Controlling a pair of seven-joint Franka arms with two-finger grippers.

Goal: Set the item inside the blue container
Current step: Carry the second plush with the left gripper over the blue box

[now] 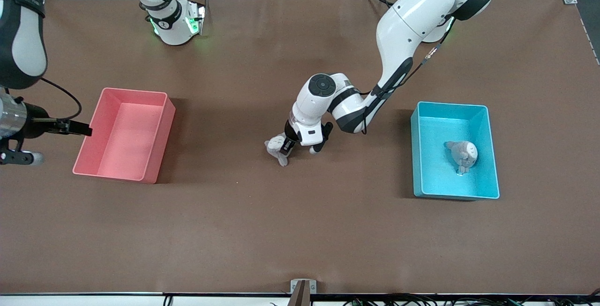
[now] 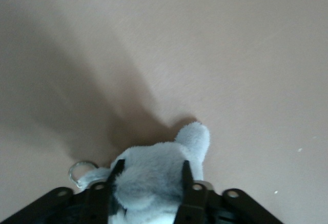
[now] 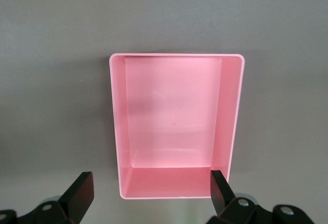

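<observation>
Front view is showing two bins, two plush toys and two arms on one brown table (image 1: 300,231). The blue container (image 1: 492,156) is sitting at middle right of the frame, toward the left arm's end of the table, open-topped, with one grey-and-white plush toy (image 1: 462,153) lying inside it. The pink bin (image 1: 164,123) is sitting at middle left, toward the right arm's end, with nothing in it. A second grey plush toy (image 1: 277,150) is lying on the table at the centre of the frame, between the two bins and well apart from both.

The left gripper (image 1: 293,146) is reaching down onto this toy at frame centre. In the left wrist view the two black fingers (image 2: 187,183) are standing on either side of the fluffy grey body (image 2: 154,175), pressing into the fur and holding it; one rounded limb is sticking up past them, and a small metal ring (image 2: 78,171) is showing at lower left of that frame.

The right gripper (image 1: 77,128) is moving at the left edge of the front view, beside the pink bin. In the right wrist view its fingers (image 3: 79,193) are spread wide at the bottom corners, with the pink bin (image 3: 230,111) filling the middle.

Lettering on a black band at the upper left corner of the front view is too small to read.
</observation>
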